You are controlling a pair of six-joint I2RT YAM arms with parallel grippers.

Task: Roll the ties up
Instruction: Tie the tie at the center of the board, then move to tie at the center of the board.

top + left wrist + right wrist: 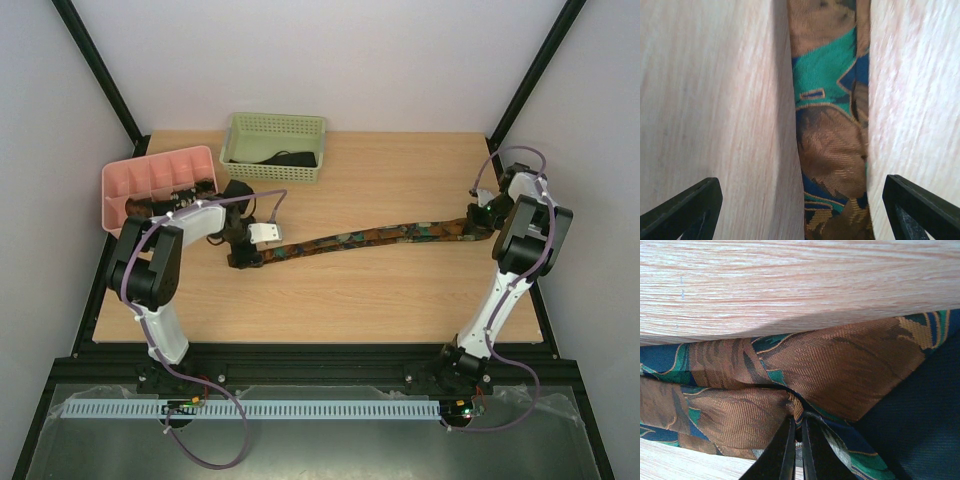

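Table (400, 300): pale wood, patterned tie (370, 237) stretched flat across it.
Left jaws: wide apart, straddling the tie.
Right jaws: pinched together on the tie's other end.

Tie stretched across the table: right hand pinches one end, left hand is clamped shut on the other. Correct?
Not quite: the left hand is open, its fingers apart on either side of the tie, as the left wrist view shows. The rest holds: tie stretched across the table, right hand pinching one end.
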